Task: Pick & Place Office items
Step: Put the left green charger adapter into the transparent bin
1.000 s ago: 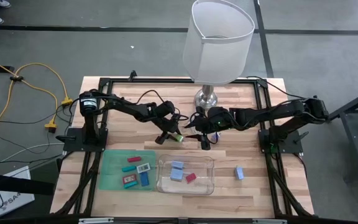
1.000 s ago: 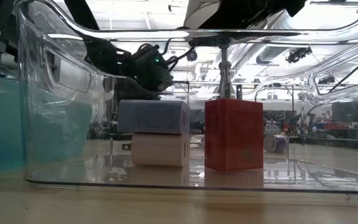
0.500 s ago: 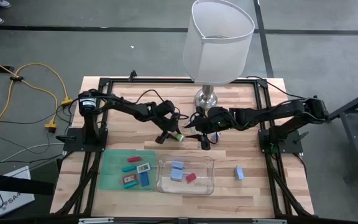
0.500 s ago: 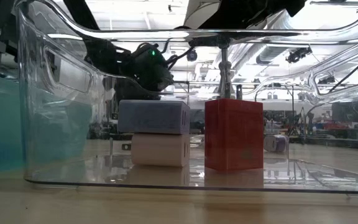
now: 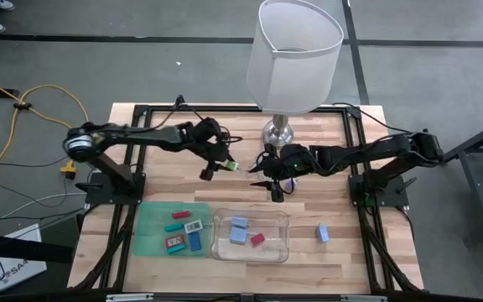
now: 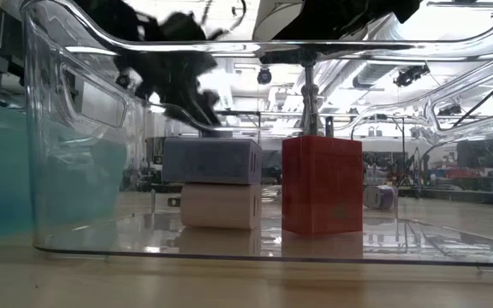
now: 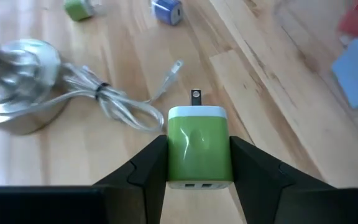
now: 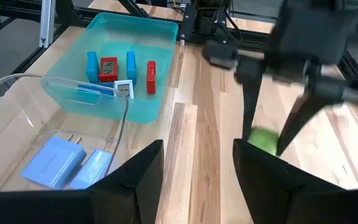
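Observation:
My left gripper (image 5: pixel 221 168) is shut on a green charger block (image 7: pixel 199 148) with a white prong end, above the table's middle, left of the lamp base (image 5: pixel 277 132). It also shows in the right wrist view, where the green block (image 8: pixel 264 140) sits between its fingers. My right gripper (image 5: pixel 275 190) is open and empty, just right of it and high over the wood. Blue chargers (image 5: pixel 239 228) and a red one (image 5: pixel 257 239) lie in the clear tray (image 5: pixel 282 252). Several small items lie in the teal tray (image 5: pixel 148 235). My left gripper pinches the green charger's two opposite side faces (image 7: pixel 173 163) between its two fingers, toward the port end. The prongs (image 7: pixel 196 96) point away from the gripper. The fingers come slanting from the table's left. The charger is lifted clear of the wood.
The white-shaded lamp (image 5: pixel 296 54) stands at the far middle, its cord (image 7: pixel 123 104) looped on the wood beside the base. A loose blue charger (image 5: pixel 322 233) lies on the table right of the clear tray. A small green piece (image 7: pixel 78 9) and a blue one (image 7: pixel 166 10) lie farther off.
My left gripper has risen and gone toward the table's far edge and a little left, carrying the green charger, which is lifted clear of the wood. The left arm has swung out at its base. My right gripper has kept still.

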`<action>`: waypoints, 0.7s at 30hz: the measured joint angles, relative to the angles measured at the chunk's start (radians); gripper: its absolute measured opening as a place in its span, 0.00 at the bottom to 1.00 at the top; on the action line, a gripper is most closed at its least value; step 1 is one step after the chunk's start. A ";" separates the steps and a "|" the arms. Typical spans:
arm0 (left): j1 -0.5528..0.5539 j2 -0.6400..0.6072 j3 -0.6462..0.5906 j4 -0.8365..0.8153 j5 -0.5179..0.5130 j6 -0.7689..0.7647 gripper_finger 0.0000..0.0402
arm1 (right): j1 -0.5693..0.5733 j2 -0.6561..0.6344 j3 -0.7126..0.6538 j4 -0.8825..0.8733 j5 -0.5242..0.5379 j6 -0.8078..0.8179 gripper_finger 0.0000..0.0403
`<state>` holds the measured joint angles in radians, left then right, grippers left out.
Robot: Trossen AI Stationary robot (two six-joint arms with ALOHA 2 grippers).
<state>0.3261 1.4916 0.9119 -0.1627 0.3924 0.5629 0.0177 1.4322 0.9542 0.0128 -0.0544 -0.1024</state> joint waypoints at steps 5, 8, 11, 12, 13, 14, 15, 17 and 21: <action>-0.094 -0.128 0.000 -0.108 -0.122 -0.066 0.37 | 0.000 0.000 0.000 0.000 0.000 0.000 0.45; -0.182 -0.174 0.000 -0.148 -0.211 -0.120 0.37 | 0.000 0.000 0.000 -0.001 0.000 0.000 0.45; -0.288 -0.194 0.000 -0.159 -0.305 -0.191 0.37 | 0.000 0.000 0.000 0.000 0.000 0.000 0.45; -0.323 -0.196 0.000 -0.157 -0.330 -0.213 0.37 | 0.000 0.000 0.000 0.000 0.000 0.000 0.45; -0.360 -0.197 0.000 -0.155 -0.356 -0.232 0.37 | 0.000 0.000 0.000 0.000 0.000 0.000 0.45; -0.393 -0.197 0.000 -0.152 -0.387 -0.252 0.37 | 0.000 0.000 0.000 0.000 0.000 0.000 0.45; -0.429 -0.197 0.000 -0.151 -0.421 -0.271 0.37 | 0.000 0.000 0.000 0.000 0.000 0.000 0.45; -0.497 -0.197 0.000 -0.142 -0.482 -0.309 0.37 | 0.000 0.000 0.000 0.000 0.000 0.000 0.45; -0.622 -0.191 0.000 -0.121 -0.597 -0.368 0.37 | 0.000 0.000 0.000 -0.001 0.000 0.000 0.45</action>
<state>-0.2961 1.3010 0.9119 -0.2841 -0.2049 0.1953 0.0177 1.4322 0.9543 0.0120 -0.0547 -0.1021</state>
